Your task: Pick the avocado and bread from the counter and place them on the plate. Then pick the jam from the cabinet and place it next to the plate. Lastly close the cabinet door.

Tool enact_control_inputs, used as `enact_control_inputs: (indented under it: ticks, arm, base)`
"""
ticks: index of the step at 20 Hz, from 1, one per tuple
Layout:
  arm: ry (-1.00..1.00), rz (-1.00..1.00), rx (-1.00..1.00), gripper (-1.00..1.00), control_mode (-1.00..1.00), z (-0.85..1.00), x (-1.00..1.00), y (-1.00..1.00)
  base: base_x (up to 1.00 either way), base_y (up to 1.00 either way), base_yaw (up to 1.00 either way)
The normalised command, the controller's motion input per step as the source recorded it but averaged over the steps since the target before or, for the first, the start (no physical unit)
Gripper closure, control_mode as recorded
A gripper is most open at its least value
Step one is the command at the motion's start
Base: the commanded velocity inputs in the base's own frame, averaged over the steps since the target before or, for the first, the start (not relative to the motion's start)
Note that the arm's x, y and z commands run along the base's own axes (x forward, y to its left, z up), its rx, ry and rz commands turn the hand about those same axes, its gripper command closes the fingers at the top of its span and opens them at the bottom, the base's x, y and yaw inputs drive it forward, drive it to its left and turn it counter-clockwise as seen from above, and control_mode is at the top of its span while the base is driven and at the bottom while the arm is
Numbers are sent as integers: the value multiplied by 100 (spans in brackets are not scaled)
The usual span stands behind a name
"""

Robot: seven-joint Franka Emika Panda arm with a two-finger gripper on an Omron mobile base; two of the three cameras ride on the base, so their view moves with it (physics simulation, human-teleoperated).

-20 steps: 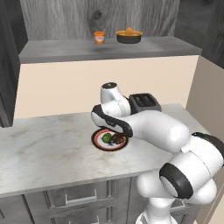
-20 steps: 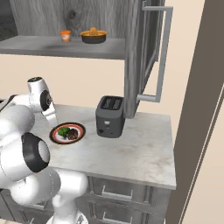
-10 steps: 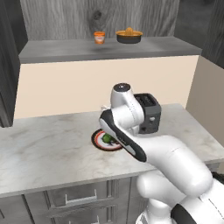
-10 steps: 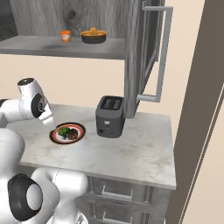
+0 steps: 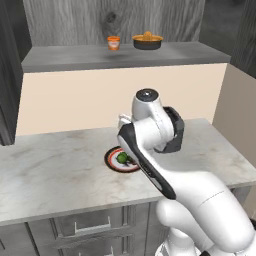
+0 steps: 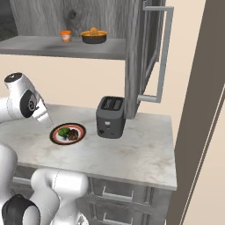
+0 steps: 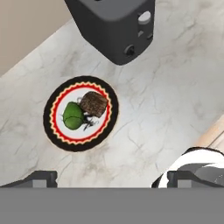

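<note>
The bench [image 6: 132, 154] is a pale marble slab with faint veins, set over grey drawers against a beige wall. A dark toaster [image 6: 110, 117] stands on it just beside the plate [image 7: 54, 133]. The plate carries the avocado [image 7: 73, 116] and the bread [image 7: 94, 103], which touch each other on its white centre.

Above, the cabinet [image 6: 66, 17] is dark grey wood-grain. On its grey shelf [image 5: 125, 56] the jam [image 5: 114, 43] stands near a dark bowl [image 5: 147, 42] with orange contents, the two apart. The cabinet door [image 6: 143, 52] stands open, its long bar handle [image 6: 163, 52] facing the room.

The pincer [image 7: 111, 178] hangs above the bench, fingers [image 7: 41, 178] set wide apart with nothing between them.

In the left base view the arm covers the right part of the plate and most of the toaster. The hand view cuts off the toaster's top. The pattern on the plate's centre is too small to read.
</note>
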Motion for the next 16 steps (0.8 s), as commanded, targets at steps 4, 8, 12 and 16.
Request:
enact_control_inputs:
  ticks: [4, 8, 12, 16]
  arm:
    - [-1, 1, -9, -100, -100, 63, -42, -15]
    - [0, 1, -5, -100, -100, 59, -42, -14]
    - [0, 11, 0, -100, -100, 33, -37, -31]
    - [-2, 22, -5, -100, -100, 39, -27, -30]
  base:
    - [0, 0, 0]
    - [0, 0, 0]
    - [0, 0, 0]
    - [0, 0, 0]
